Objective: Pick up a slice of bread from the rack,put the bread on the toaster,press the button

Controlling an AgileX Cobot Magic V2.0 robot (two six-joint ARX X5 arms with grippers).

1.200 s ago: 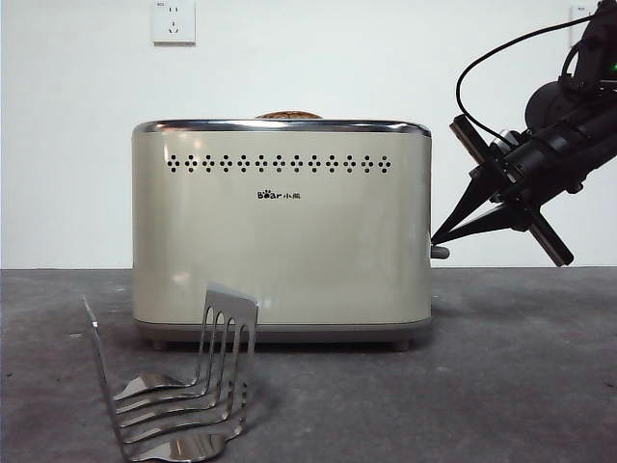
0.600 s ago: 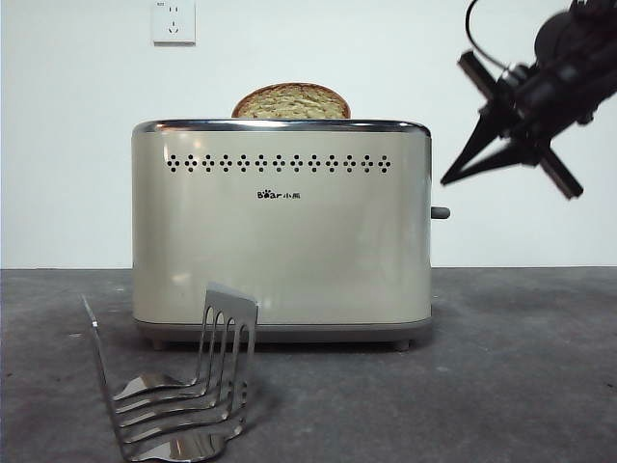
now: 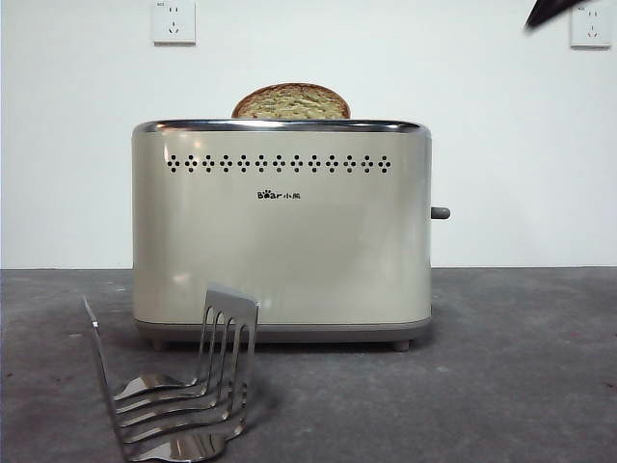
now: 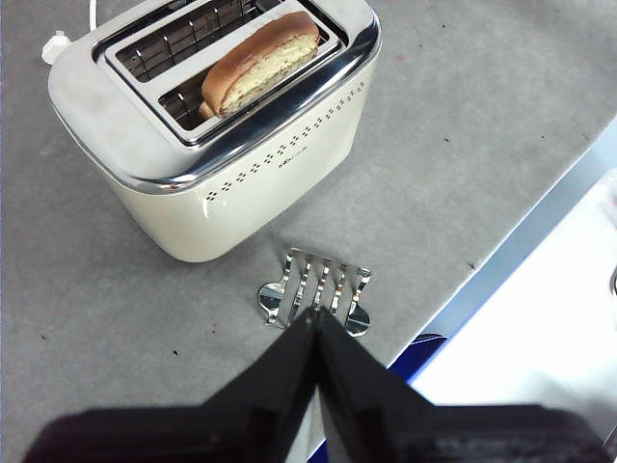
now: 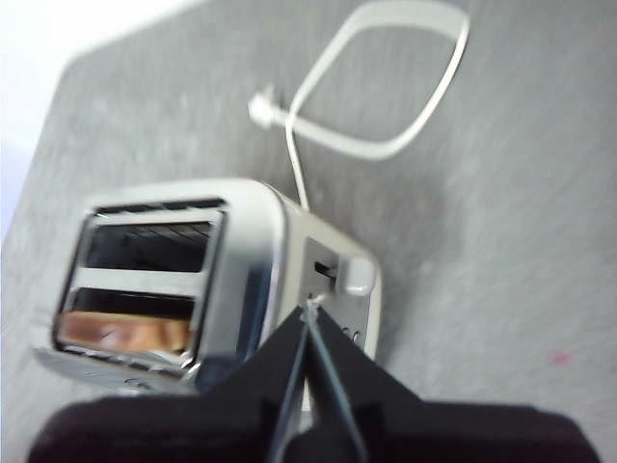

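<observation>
The slice of bread (image 3: pixel 291 101) stands in the toaster (image 3: pixel 281 231), top showing. Both grippers hold closed, empty fingers: the right gripper (image 5: pixel 307 313) above the button (image 5: pixel 356 275), the left gripper (image 4: pixel 315 318) above the rack (image 4: pixel 316 294), clear.

Bright, even light; right wrist blurred

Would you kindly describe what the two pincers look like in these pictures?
Both are matte black. The left pincer has two flat jaws tapering to a point from a broad base; the right pincer looks alike, though blurred. No markings or cables show.
</observation>
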